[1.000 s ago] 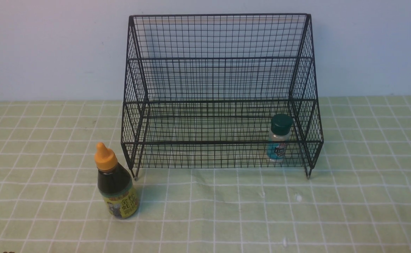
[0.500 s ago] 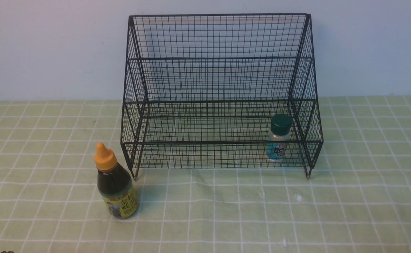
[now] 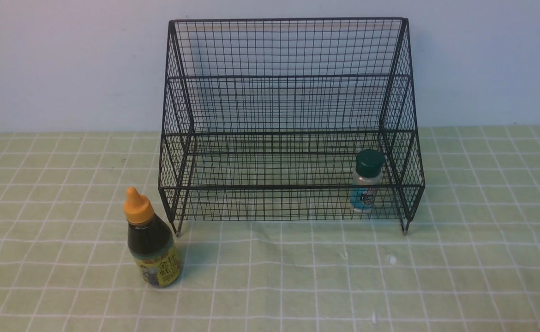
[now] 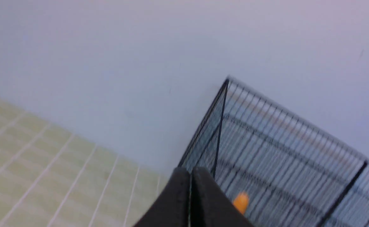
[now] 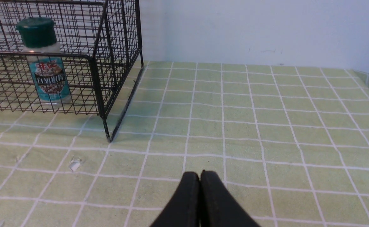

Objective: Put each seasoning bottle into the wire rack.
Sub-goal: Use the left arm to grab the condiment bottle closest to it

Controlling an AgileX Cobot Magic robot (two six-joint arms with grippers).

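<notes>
My left gripper (image 4: 190,178) and right gripper (image 5: 200,181) were both pinched shut, empty. The shaker (image 3: 367,182) stood upright in the rack (image 3: 288,76), lowest tier, right end. The sauce bottle (image 3: 152,242) stood outside on the cloth (image 3: 482,258), near the rack's left front leg.

Green checked tablecloth (image 3: 482,258); pale wall (image 3: 67,64) behind.
</notes>
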